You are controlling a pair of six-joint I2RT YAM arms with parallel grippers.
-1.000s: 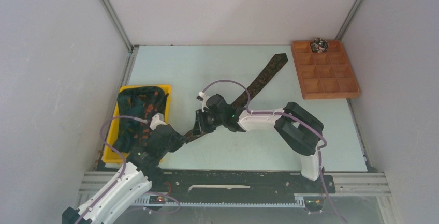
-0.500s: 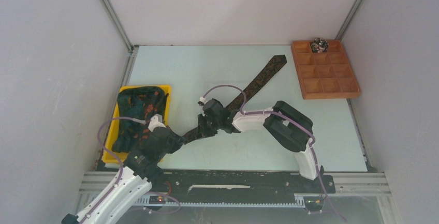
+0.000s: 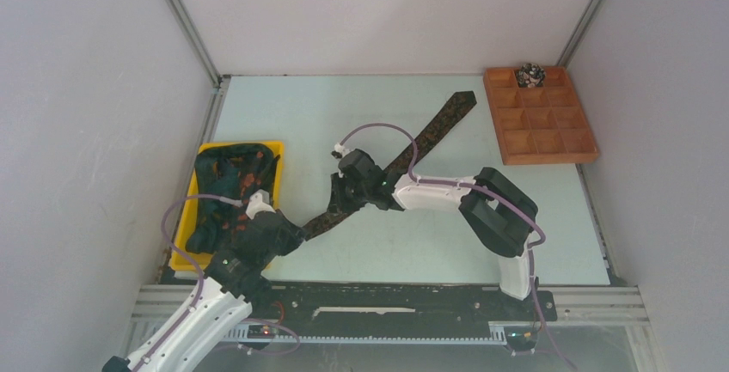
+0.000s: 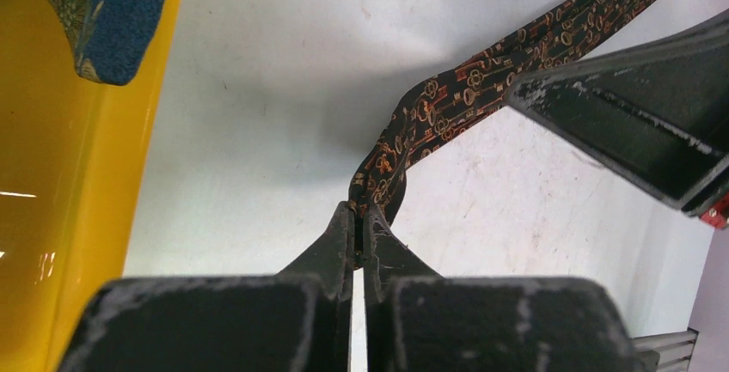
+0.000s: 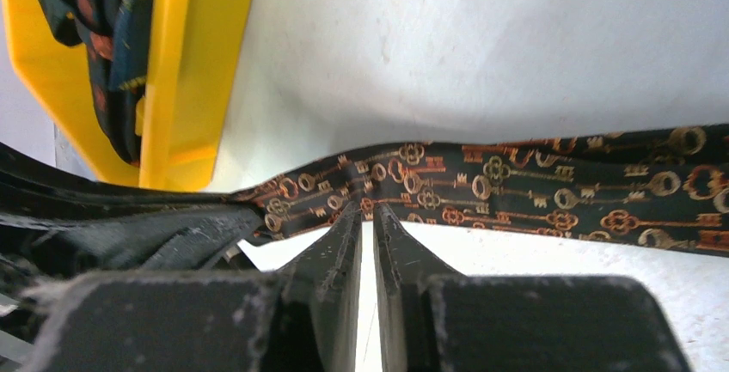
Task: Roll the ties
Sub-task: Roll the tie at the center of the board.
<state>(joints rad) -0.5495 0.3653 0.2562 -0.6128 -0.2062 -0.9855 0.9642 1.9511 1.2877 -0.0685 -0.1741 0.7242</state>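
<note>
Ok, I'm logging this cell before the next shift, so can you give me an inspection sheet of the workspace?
Surface: pale table, faint scuffs.
Job's things: stretched tie lies diagonally; rolled tie in wooden tray's back row; loose ties heaped in yellow bin.
Clutter: nothing seen.
Grippers: left gripper shut on stretched tie's narrow end; right gripper nearly shut over it, not holding it, nearby.
Cables: purple cables loop above both arms.
Surroundings: grey walls, metal frame.
</note>
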